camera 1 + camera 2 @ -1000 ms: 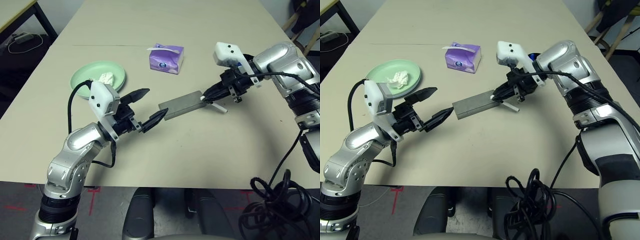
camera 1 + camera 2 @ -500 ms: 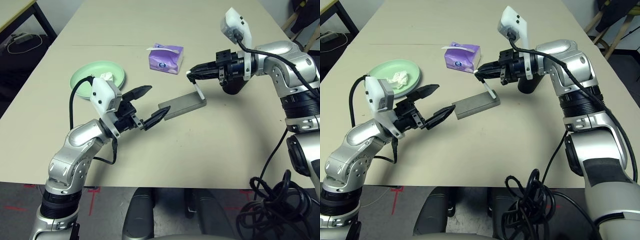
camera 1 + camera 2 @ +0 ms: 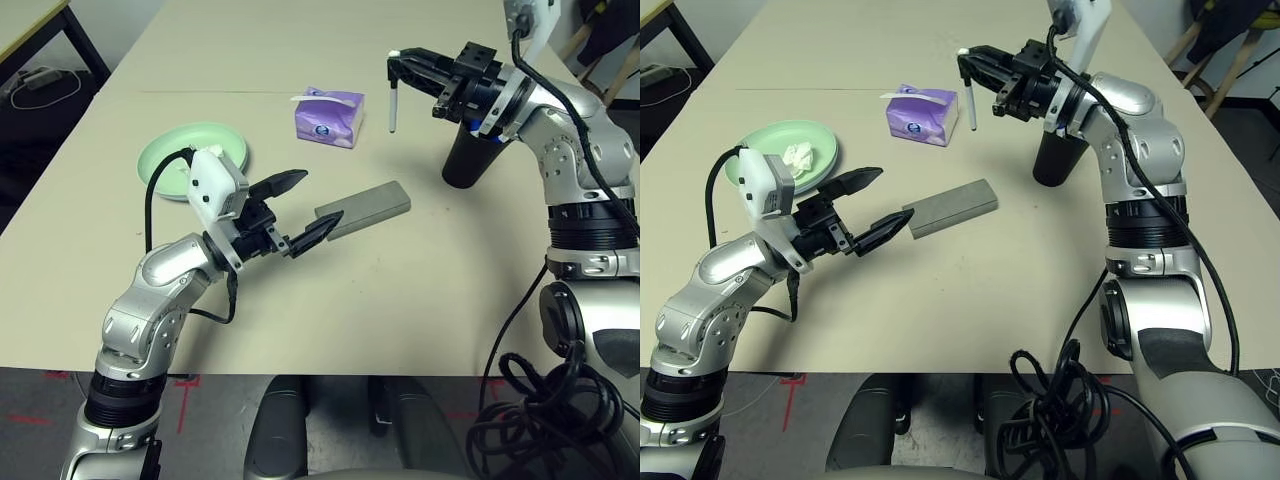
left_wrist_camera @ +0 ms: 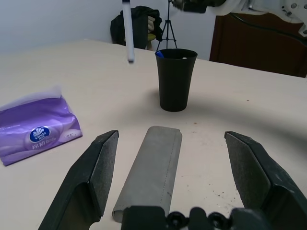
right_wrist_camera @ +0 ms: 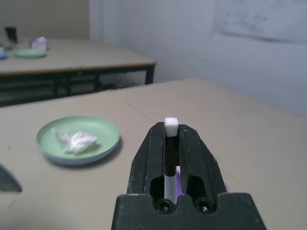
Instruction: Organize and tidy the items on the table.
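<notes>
Your items, as they stand on the beige table (image 3: 420, 290):

- Thin white pen (image 3: 394, 92): hanging upright in the air, pinched at its top end, beside the cup and above the tabletop.
- Black cup (image 3: 470, 160): upright, towards your right side.
- Grey oblong glasses case (image 3: 363, 208): closed, lying flat and slantwise near the middle.
- Pale green plate (image 3: 170, 155): on your left, seated on a pale blue plate whose rim shows beneath.
- Crumpled white tissue (image 5: 74, 140): lying in the green plate.
</notes>
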